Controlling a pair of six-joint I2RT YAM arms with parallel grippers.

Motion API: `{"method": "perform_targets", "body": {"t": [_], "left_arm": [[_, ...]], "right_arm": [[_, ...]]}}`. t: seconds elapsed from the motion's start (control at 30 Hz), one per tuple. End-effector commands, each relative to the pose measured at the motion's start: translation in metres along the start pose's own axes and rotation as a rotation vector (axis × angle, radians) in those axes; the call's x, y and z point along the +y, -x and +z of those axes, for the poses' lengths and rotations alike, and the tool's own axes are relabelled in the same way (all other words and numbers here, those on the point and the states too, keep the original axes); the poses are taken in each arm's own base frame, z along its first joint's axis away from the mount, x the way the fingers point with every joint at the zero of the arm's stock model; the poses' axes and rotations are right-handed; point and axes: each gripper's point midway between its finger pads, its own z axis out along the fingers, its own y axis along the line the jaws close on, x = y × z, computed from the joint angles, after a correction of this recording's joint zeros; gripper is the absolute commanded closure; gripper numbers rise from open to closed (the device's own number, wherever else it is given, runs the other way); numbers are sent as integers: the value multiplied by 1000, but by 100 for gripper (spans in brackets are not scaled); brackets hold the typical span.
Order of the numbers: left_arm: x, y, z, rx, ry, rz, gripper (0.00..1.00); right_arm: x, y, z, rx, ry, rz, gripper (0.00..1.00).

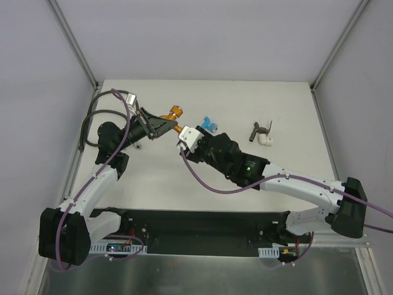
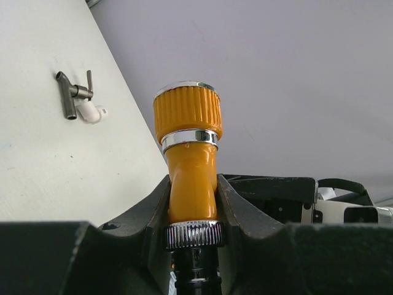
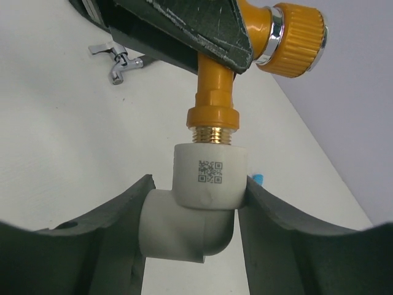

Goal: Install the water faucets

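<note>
Hose: a black hose (image 1: 98, 117) is looped by the left edge of the worktop (image 1: 245, 98), towards the far left corner.
Left gripper: the left gripper (image 1: 163, 127) is closed around the body of the orange faucet (image 2: 191, 166), both fingers pressed to it.
Orange faucet: it is held off the worktop, left of the middle and nearer the far edge, with its ribbed knob clear of the fingers.
Right gripper: the right gripper (image 3: 195, 203) is clamped on a white elbow fitting (image 3: 202, 184).
Socket: the faucet's brass thread is entered in the elbow's upper socket, and a band of thread is left showing.
Writing: only a QR code (image 3: 210, 171) is printed on the elbow; no words can be read.
Blue faucet: the blue faucet (image 1: 209, 125) is seen just behind the right gripper.
Dark faucet: the dark grey-brown faucet (image 1: 260, 129) is laid towards the right edge, touching a second white elbow (image 1: 266, 141).
</note>
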Motion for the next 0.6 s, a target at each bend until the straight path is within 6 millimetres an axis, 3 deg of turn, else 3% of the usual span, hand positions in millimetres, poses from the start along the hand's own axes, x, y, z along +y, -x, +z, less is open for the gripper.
{"method": "perform_targets", "body": {"t": [0.0,0.23,0.4,0.57], "left_arm": [[-44,9,-3,-26,-125,200,100],[-66,6,-11,-46,-218,395,100],[-90,-1,-21,-70,-338,529,100],[-101,-11,-27,-40,-427,584,100]], "right_arm": [[-9,54,-8,-153,23,233,98],[-10,79,-26,-224,185,520,98],[-24,88,-38,-260,270,703,98],[-30,98,-44,-280,404,883,98]]}}
